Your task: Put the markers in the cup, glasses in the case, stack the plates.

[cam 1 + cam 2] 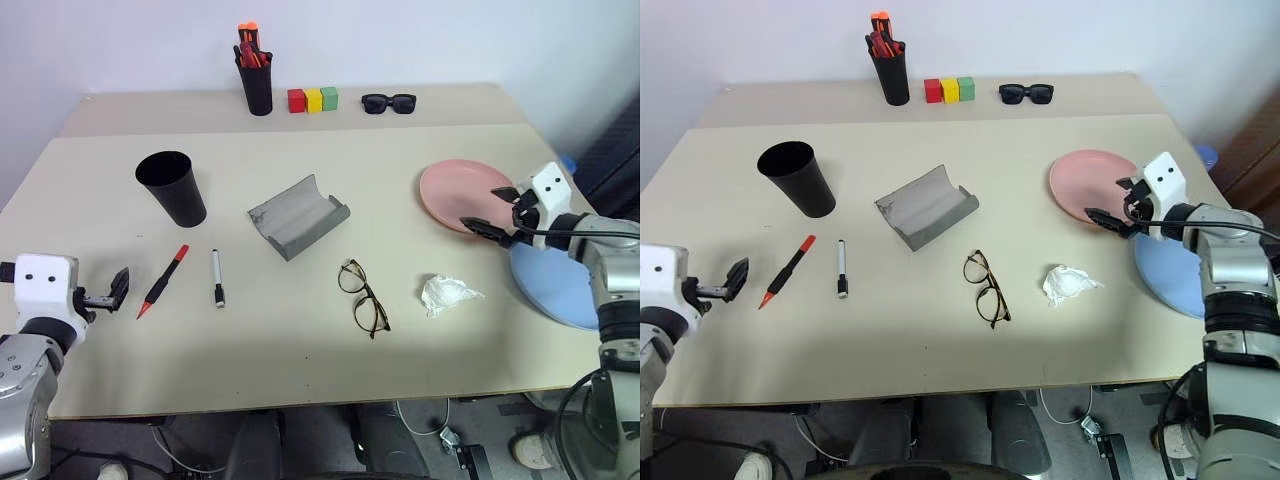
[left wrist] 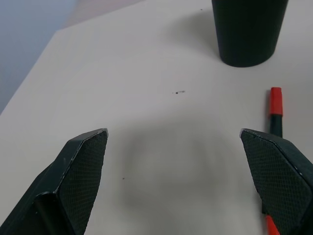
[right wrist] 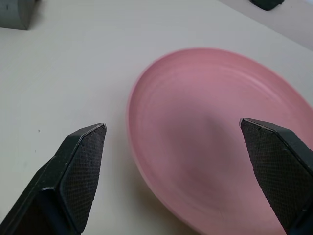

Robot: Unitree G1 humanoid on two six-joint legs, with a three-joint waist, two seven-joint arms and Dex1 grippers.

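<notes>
The black cup (image 1: 172, 187) stands upright at the left. In front of it lie the red marker (image 1: 164, 280) and the white marker with a black cap (image 1: 217, 277), side by side. The grey case (image 1: 298, 215) lies open mid-table, with the tortoiseshell glasses (image 1: 363, 297) folded in front of it to the right. My left gripper (image 1: 112, 292) hangs open just left of the red marker (image 2: 276, 105), holding nothing. My right gripper (image 1: 483, 207) is open over the near right edge of the pink plate (image 3: 220, 127). The blue plate (image 1: 555, 285) lies near the table's right edge.
A crumpled white tissue (image 1: 445, 293) lies between the glasses and the blue plate. At the back stand a black pen holder with orange-red pens (image 1: 256, 80), three coloured blocks (image 1: 313, 99) and black sunglasses (image 1: 388, 102).
</notes>
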